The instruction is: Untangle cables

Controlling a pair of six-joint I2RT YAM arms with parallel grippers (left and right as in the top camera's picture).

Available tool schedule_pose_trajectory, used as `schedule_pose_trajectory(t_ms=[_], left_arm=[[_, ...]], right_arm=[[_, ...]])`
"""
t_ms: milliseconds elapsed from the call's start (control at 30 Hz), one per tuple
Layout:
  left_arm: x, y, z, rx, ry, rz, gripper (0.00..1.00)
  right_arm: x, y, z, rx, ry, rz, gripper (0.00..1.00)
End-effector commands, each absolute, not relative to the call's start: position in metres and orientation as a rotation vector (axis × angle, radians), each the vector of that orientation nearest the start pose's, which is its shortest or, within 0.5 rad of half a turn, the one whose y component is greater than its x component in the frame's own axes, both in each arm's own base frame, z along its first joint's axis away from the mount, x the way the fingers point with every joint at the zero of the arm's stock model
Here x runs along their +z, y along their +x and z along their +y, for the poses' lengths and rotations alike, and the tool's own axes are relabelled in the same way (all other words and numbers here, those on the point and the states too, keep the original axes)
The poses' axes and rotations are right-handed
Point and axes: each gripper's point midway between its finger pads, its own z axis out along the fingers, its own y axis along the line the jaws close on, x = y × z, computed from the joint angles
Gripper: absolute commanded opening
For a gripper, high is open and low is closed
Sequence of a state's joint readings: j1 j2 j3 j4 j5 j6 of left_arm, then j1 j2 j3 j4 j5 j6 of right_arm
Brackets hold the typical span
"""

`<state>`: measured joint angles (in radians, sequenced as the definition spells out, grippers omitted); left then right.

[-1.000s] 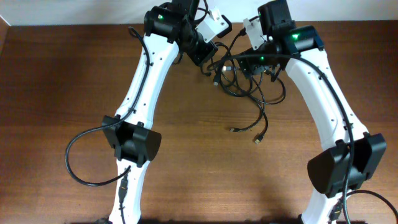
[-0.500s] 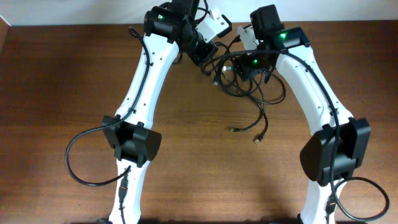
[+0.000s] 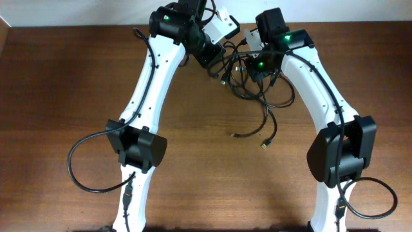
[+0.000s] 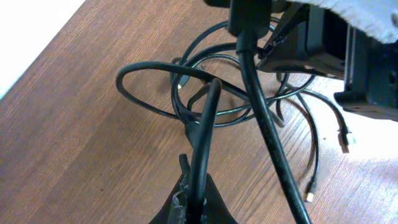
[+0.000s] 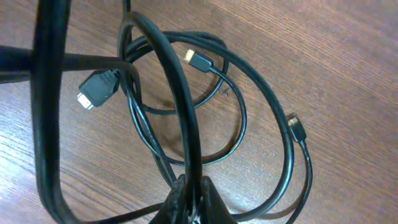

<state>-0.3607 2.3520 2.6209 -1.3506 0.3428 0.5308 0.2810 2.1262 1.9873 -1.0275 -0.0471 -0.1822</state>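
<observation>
The cables (image 3: 248, 84) form a black tangle of loops at the far middle of the wooden table, with two loose plug ends (image 3: 267, 143) trailing toward me. My left gripper (image 3: 215, 62) is at the tangle's left side, and in the left wrist view it (image 4: 194, 202) is shut on one cable (image 4: 207, 121) that rises from its jaws. My right gripper (image 3: 259, 67) is over the tangle's right side, and in the right wrist view it (image 5: 189, 202) is shut on a cable strand (image 5: 181, 93) arching over the coil. A large plug (image 5: 98, 88) and a gold-tipped plug (image 5: 199, 60) lie within the loops.
The table's far edge (image 3: 360, 23) runs close behind both grippers, with a white wall beyond. The right arm's thick cable (image 4: 267, 130) crosses the left wrist view. A black supply cable loop (image 3: 77, 171) lies near the left arm's base.
My right gripper moved left onto the tangle and shut on a cable strand. The loose plug ends shifted slightly left. The left gripper kept its hold.
</observation>
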Motion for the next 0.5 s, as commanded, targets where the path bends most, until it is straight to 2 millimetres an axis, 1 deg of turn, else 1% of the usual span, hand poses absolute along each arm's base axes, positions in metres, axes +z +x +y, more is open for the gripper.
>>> schedule_pose_trajectory(t_ms=[0,67,133,300,367,467], left_arm=[[0.224,0.483,-0.243,-0.379,1.2,2.289,0.0],[0.223,0.485,-0.24,-0.354,1.189,2.302,0.0],[0.221,0.485,-0.236,-0.325,1.186,2.317,0.0],[0.221,0.485,-0.236,-0.326,1.186,2.316,0.0],[0.221,0.485,-0.236,-0.326,1.186,2.316,0.0],[0.221,0.485,-0.236,-0.326,1.186,2.316,0.0]], right_arm=[[0.134,0.487,0.147,0.089,-0.628,2.666,0.04],[0.136,0.489,0.145,0.066,-0.621,2.659,0.04],[0.142,0.491,0.141,0.041,-0.61,2.648,0.04],[0.188,0.493,0.121,0.032,-0.539,2.565,0.04],[0.208,0.488,0.112,0.027,-0.516,2.537,0.04],[0.235,0.481,0.107,0.026,-0.498,2.49,0.04]])
